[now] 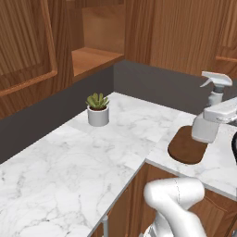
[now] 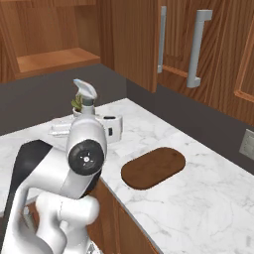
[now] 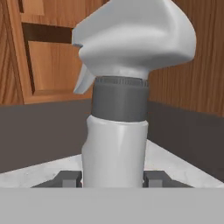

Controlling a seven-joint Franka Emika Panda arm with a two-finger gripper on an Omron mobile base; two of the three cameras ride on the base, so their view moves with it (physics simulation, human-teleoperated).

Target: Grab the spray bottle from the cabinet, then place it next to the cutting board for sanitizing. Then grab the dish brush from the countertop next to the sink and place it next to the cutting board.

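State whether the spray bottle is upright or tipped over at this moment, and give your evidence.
Upright. The spray bottle stands vertical, trigger head on top, with the tool closed on its body from both sides.

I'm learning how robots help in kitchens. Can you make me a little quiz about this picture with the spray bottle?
1. True or false: the spray bottle is lying flat on the countertop.
2. What sits on the countertop near the open cabinet? A) a mug B) a small potted plant C) a kettle
3. Fill in: the fingers sit on both sides of the bottle's ____.

Key
1. False. It is upright between the fingers, beside the cutting board; whether it touches the counter cannot be told.
2. B
3. Body, below the dark collar.
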